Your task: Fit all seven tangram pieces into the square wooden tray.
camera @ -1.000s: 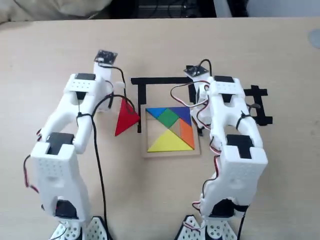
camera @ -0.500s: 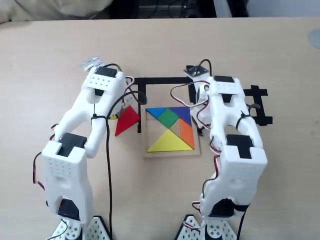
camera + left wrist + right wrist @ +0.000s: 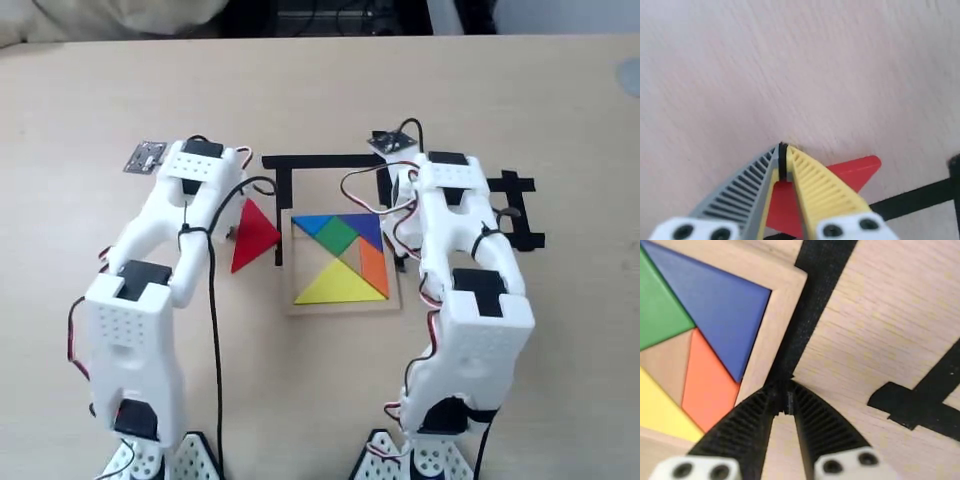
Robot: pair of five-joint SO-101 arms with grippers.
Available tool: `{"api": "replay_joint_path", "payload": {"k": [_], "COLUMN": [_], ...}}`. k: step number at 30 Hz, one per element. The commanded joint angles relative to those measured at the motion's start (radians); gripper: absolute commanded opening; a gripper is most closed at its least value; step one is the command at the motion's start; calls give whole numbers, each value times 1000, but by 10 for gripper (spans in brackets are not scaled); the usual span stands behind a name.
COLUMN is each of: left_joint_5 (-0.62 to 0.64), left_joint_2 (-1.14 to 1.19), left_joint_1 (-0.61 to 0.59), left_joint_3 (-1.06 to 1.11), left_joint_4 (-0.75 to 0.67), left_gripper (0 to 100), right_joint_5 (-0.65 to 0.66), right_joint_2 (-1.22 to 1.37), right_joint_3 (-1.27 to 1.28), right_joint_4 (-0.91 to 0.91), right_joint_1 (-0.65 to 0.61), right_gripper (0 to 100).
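On the worktop (image 3: 80, 90), with left gripper (image 3: 783, 152) and right gripper (image 3: 786, 390) both closed empty, the red triangle (image 3: 252, 238) could be shoved away from the tray (image 3: 345, 306) rather than gripped.

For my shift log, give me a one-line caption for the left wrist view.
Left gripper, jaws shut, over the red triangle lying flat on the wooden table.

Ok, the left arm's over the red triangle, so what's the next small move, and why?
Probably open the left gripper and lower it around the red triangle. Its fingers are shut, tips together over the piece's edge, so it cannot grasp as it stands. The triangle lies flat on the table to the left of the wooden tray, whose left side seems to show bare wood.
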Motion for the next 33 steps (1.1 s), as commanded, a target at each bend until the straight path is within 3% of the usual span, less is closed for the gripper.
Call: {"api": "replay_joint_path", "payload": {"k": [1, 8, 12, 17, 20, 24, 28, 33], "left_joint_5": [11, 14, 14, 6, -3, -144, -448, -740], "left_joint_2": [8, -52, -132, -242, -279, -331, -431, -562], "left_joint_1": [62, 219, 243, 223, 108, -8, -48, -231], "left_joint_3": [7, 8, 7, 18, 16, 4, -19, -45], "left_joint_4": [-6, 89, 160, 196, 195, 276, 433, 494], "left_gripper": [30, 30, 30, 30, 30, 30, 30, 30], "right_joint_5": [12, 12, 12, 12, 12, 12, 12, 3], "right_joint_2": [-2, -2, -2, -2, -2, -2, -2, -56], "right_joint_3": [18, 18, 18, 18, 18, 18, 18, -4], "right_joint_4": [14, 14, 14, 14, 14, 14, 12, 46], "right_joint_1": [-29, -29, -29, -29, -29, -29, -29, -21], "right_gripper": [11, 11, 11, 11, 11, 11, 11, 11]}}
